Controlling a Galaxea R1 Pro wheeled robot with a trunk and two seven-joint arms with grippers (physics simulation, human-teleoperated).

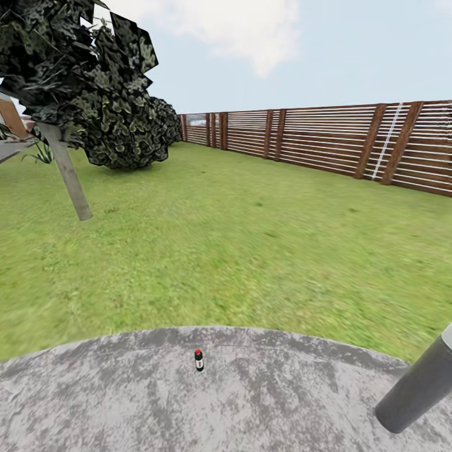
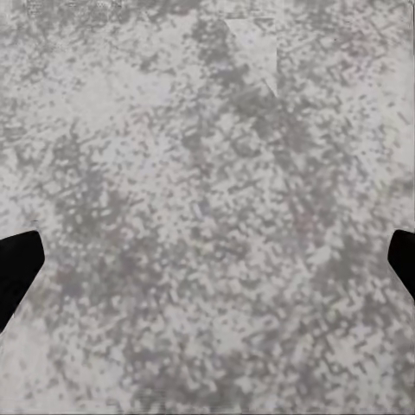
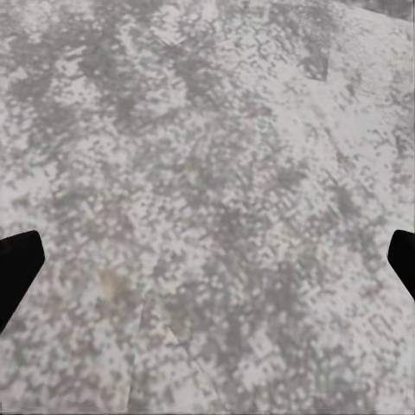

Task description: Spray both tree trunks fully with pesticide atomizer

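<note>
The pesticide atomizer [image 1: 199, 360], a small dark bottle with a red cap, stands upright on a grey mottled stone pad [image 1: 125, 395] on the floor, just ahead of me in the head view. My left gripper [image 2: 207, 268] is open, its black fingertips [image 2: 17, 268] wide apart over bare stone with nothing between them. My right gripper [image 3: 207, 268] is open in the same way over the stone. A tree and its trunk are in view at the left.
Green lawn [image 1: 251, 238] of the garden stretches beyond the pad to a brown slatted fence [image 1: 326, 141]. A thin-trunked, dark-leaved tree [image 1: 69, 179] leans at the left with a dark bush [image 1: 125, 141] behind it. A grey post on the pad shows at the lower right.
</note>
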